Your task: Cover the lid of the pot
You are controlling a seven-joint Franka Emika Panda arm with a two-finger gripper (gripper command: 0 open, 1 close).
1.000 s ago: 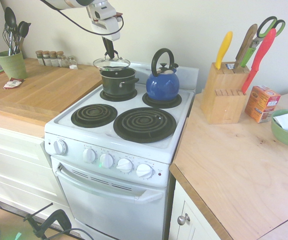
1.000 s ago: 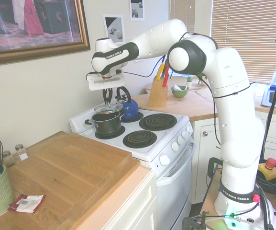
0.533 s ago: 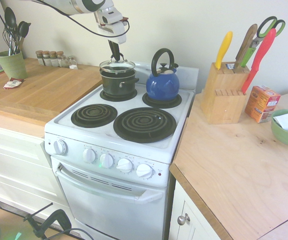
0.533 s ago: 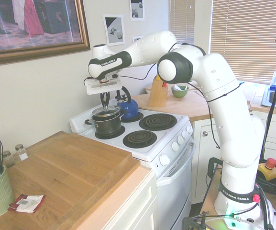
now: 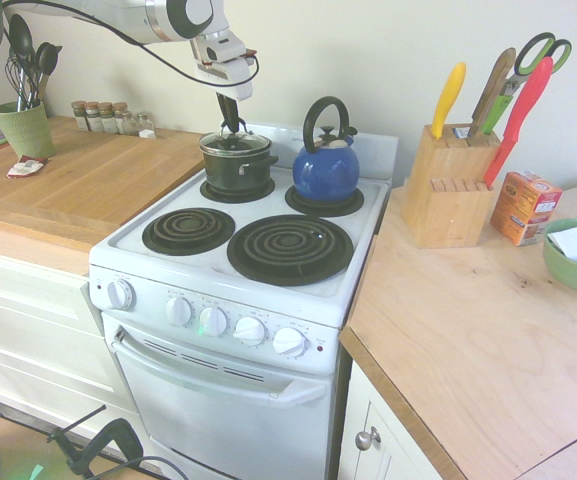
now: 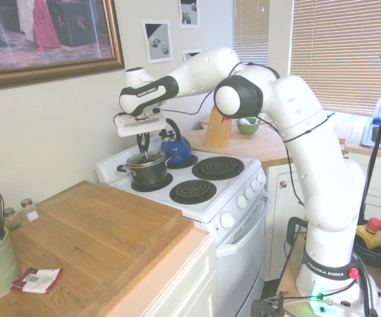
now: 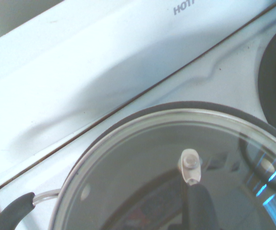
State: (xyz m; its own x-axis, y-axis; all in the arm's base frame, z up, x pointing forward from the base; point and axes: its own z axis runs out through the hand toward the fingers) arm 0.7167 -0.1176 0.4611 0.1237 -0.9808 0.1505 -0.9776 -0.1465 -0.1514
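Note:
The small dark pot (image 5: 238, 170) stands on the stove's back left burner, also seen as the pot (image 6: 147, 174) in the second exterior view. The clear glass lid (image 5: 235, 142) with its metal rim lies level on the pot's rim. My gripper (image 5: 231, 124) comes straight down onto the lid's center, shut on its dark knob. In the wrist view the lid (image 7: 142, 163) fills the lower half, with a small metal fitting at its center and one black pot handle (image 7: 8, 215) at the corner. From the other side the gripper (image 6: 142, 150) stands just above the lid (image 6: 146, 159).
A blue kettle (image 5: 326, 165) with a black loop handle sits on the back right burner, close beside the pot. Two bare coil burners (image 5: 289, 248) lie in front. A knife block (image 5: 450, 185) stands on the right counter, spice jars (image 5: 113, 117) and a utensil cup (image 5: 23, 128) on the left.
The lid was hanging above and slightly left of the pot; the gripper carried it over and down, and it now rests on the pot's rim.

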